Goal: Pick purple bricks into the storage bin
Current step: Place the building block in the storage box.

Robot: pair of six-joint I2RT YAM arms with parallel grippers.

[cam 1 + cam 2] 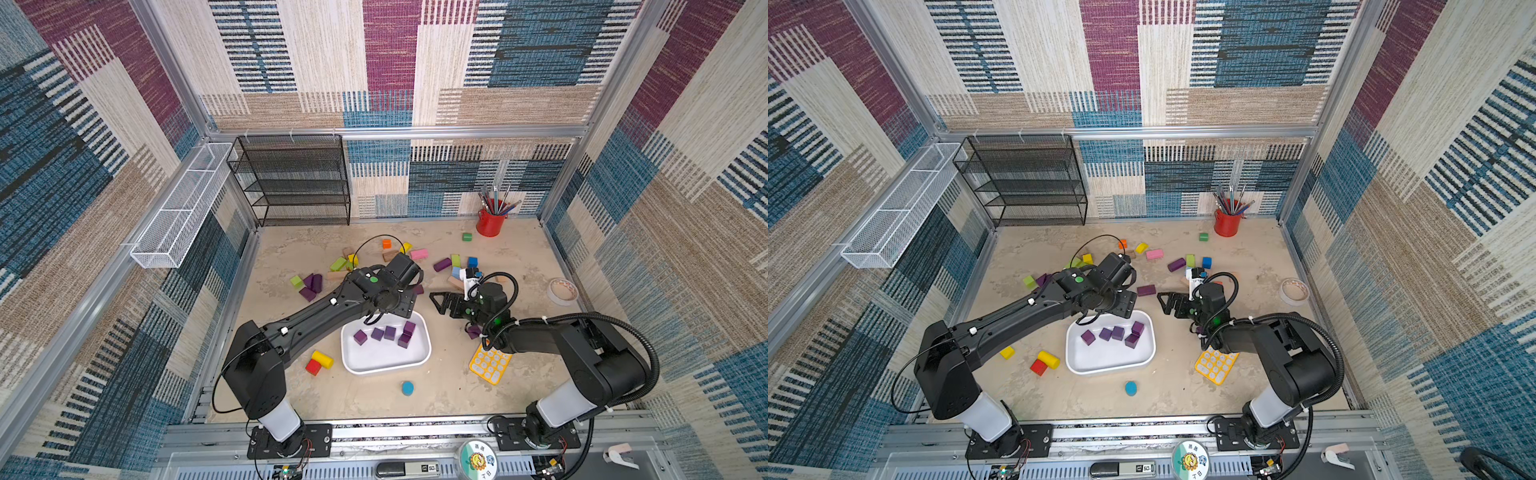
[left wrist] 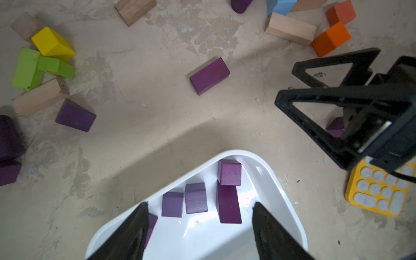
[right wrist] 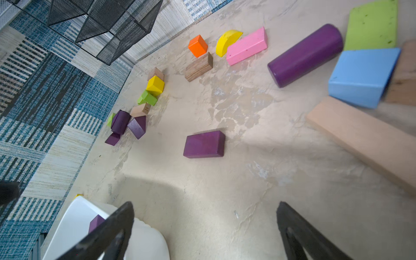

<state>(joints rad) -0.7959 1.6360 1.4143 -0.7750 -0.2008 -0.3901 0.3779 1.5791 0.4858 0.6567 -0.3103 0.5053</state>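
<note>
At the left of the counter point(image 1: 449, 374), a cluster point(image 1: 311, 286) of three dark purple bricks lies touching beside a green block point(image 1: 296, 281), well apart from both pincers. Next comes the left pincer point(image 2: 200, 204). It hangs over the far end of the bin point(image 1: 374, 359) with its jaws spread and nothing between them. The bin is a white, glossy, shallow tub with rounded corners. Five matte purple bricks point(image 2: 195, 198) lie in it in a loose row near that end, directly below the left pincer: cubes and one longer bar, two of them touching.

An oblong brick point(image 1: 1146, 290) lies flat on the bare counter between the two pincers. It is just beyond the bin and ahead of the right pincer point(image 3: 206, 203), whose jaws are also spread wide and hold nothing. A small brick point(image 1: 473, 331) sits under the right arm, behind its pincer and near a yellow pad point(image 1: 490, 363). Farther back, a round bar point(image 1: 442, 264) in purple lies among blocks of other colours.
</note>
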